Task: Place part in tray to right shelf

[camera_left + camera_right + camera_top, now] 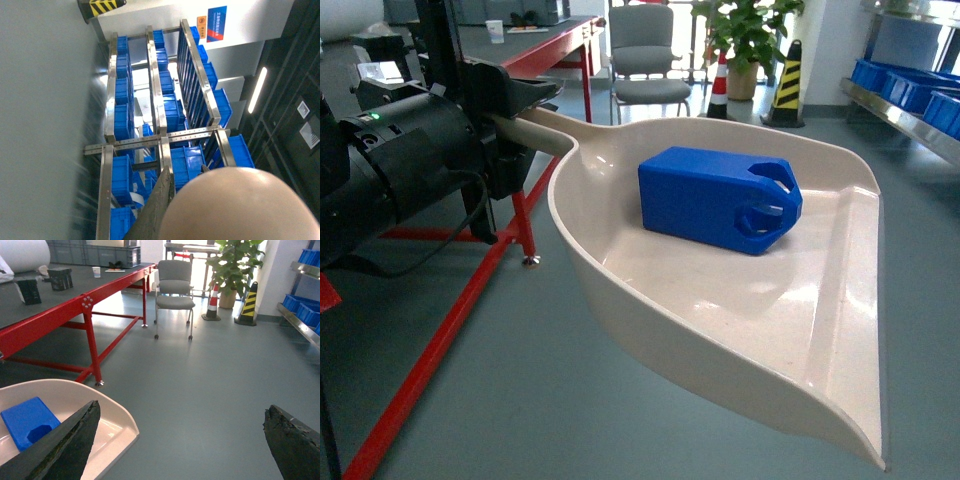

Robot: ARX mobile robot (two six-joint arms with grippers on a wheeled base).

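The cream tray hangs in the air over the floor, held by its long handle. My left gripper is shut on that handle. The blue part lies inside the tray near its back wall. In the left wrist view the beige handle fills the lower right, pinched in the left gripper. My right gripper is open and holds nothing; it hovers to the right of the tray. The part shows at the right wrist view's lower left.
A metal shelf with blue crates runs along the right wall. It also shows as rack in the left wrist view. A red-framed table stands on the left. Ahead are a grey chair, a plant and striped cones.
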